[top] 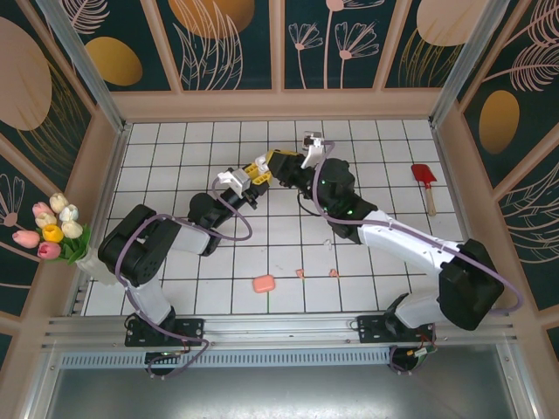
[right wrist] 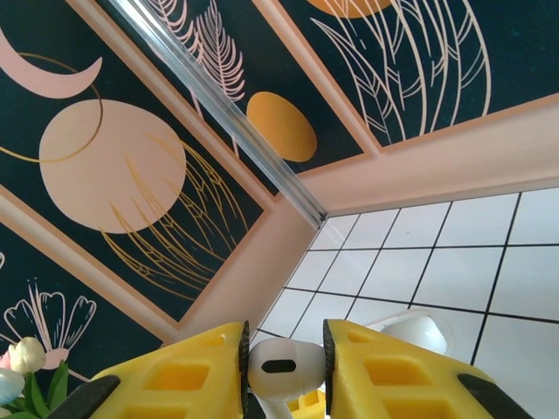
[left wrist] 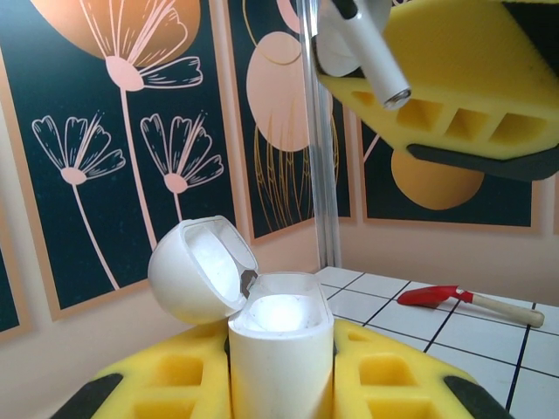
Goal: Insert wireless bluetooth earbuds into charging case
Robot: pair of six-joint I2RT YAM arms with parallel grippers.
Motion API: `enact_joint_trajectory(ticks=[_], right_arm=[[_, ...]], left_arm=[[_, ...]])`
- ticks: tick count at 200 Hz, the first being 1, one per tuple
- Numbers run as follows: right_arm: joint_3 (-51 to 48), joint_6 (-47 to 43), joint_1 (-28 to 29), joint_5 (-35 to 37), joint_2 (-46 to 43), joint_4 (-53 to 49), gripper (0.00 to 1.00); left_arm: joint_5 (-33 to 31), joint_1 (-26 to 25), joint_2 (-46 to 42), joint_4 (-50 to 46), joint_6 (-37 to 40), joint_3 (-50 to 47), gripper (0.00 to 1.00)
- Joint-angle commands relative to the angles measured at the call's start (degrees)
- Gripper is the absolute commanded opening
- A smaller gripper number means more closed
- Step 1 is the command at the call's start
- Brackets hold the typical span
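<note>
My left gripper [left wrist: 281, 371] is shut on a white charging case [left wrist: 279, 345], held upright with its lid [left wrist: 196, 271] swung open to the left. The case's inside looks pale and blurred. Just above it hangs my right gripper [right wrist: 281, 365], shut on a white earbud [right wrist: 281, 368] whose stem [left wrist: 381, 63] points down toward the case. From above, both grippers [top: 253, 177] [top: 281, 162] meet over the middle of the tiled floor. Two salmon-pink earbuds [top: 300, 273] [top: 333, 272] lie on the tiles near the front.
A salmon-pink case [top: 264, 284] lies shut on the tiles left of the pink earbuds. A red spatula [top: 424, 181] rests at the right near the wall. A bunch of tulips [top: 54, 229] stands inside the left wall. Patterned walls enclose the floor.
</note>
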Motion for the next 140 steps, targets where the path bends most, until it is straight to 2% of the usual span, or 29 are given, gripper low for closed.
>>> enact_joint_trajectory(ticks=[1, 140], right_arm=[[-1.1, -0.1, 0.6, -1.0, 1.2, 5.6, 0.28], [-4.0, 1.4, 1.1, 0.7, 5.0, 12.2, 0.26]], left_arm=[[0.2, -0.3, -0.7, 7.8, 0.6, 1.5, 0.00], [-0.1, -0.3, -0.5, 7.6, -1.8, 2.4, 0.00]])
